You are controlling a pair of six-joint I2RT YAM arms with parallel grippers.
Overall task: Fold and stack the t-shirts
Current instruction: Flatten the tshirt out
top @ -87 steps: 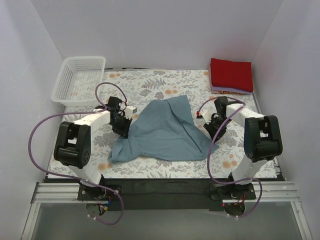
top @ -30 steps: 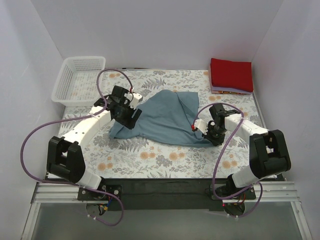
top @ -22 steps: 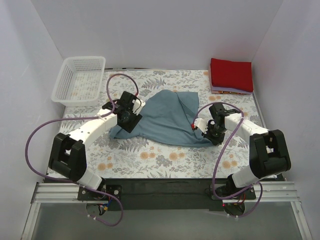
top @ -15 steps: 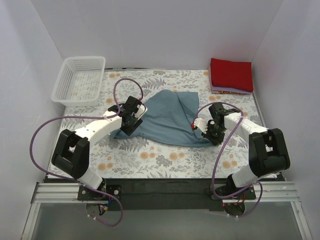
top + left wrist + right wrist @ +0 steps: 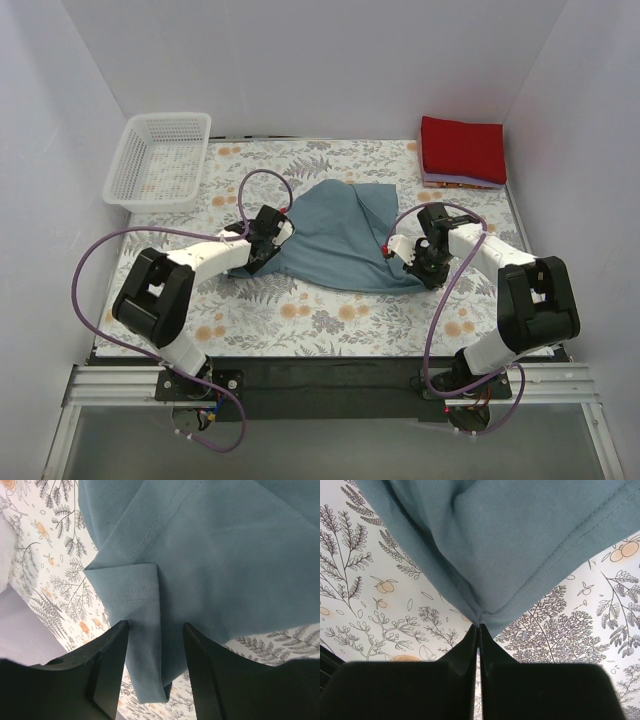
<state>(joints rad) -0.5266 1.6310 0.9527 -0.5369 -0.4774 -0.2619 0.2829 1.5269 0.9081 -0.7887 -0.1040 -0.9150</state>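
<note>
We count three t-shirts in all: one slate-blue t-shirt (image 5: pixel 335 240), one red t-shirt (image 5: pixel 462 148) and one lavender-pink t-shirt (image 5: pixel 462 184), of which we see only a thin edge. We see one white mesh basket (image 5: pixel 150 198) and one floral tablecloth (image 5: pixel 330 310). We count two robot arms, the left arm (image 5: pixel 200 258) and the right arm (image 5: pixel 490 250).

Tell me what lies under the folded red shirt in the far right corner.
Under the red shirt a thin lavender layer peeks out along the near edge; how much more is stacked beneath is covered.
</note>
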